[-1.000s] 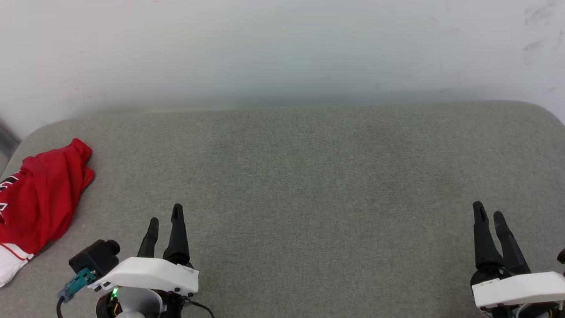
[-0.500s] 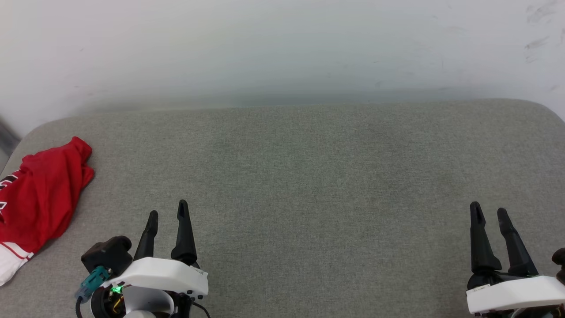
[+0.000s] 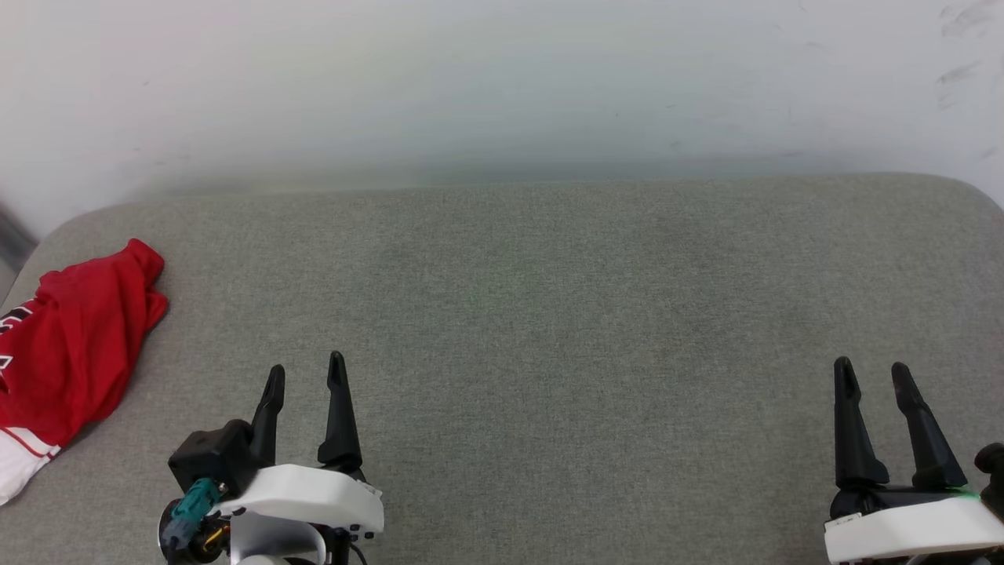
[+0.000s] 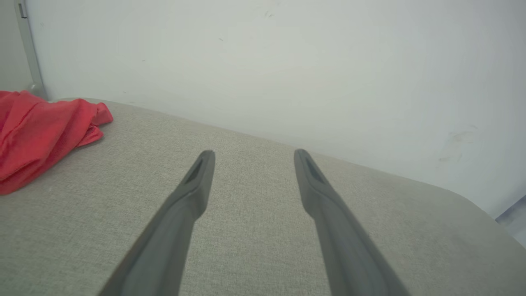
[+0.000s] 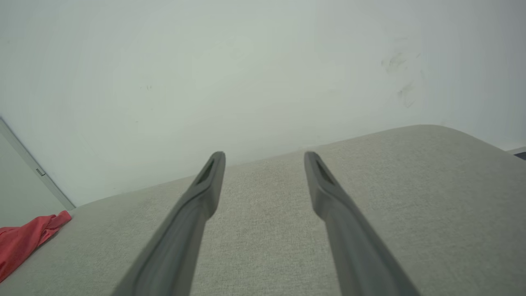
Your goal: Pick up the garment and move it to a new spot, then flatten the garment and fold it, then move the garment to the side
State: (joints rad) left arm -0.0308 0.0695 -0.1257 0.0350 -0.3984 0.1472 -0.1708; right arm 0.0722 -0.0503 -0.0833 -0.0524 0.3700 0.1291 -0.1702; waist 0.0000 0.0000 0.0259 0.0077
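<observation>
Left gripper (image 3: 305,362) is hovering well above the near edge of the grey fabric-covered tabletop (image 3: 549,314), its two dark fingers standing apart and holding nothing. Right gripper (image 3: 871,363) is sitting at the near right, likewise spread and empty, well apart from the work. Farther out and hard to the left, the red jersey (image 3: 78,337) is lying crumpled near the tabletop's rounded left corner, with its white sleeve (image 3: 16,471) running out of the head view. Beyond it all, a pale wall (image 3: 502,78) is closing off the far side.

The risk is sitting in that position. A sideways approach from the left gripper is likely to nudge the bunched cloth toward the edge and possibly off it. Because the jersey is heaped, the fingers could be closing on several layers at once, or on one loose fold that slips on lifting. Coming down too deep, the tips could be snagging the tabletop's own cover. The right gripper would be reaching a long way across.
</observation>
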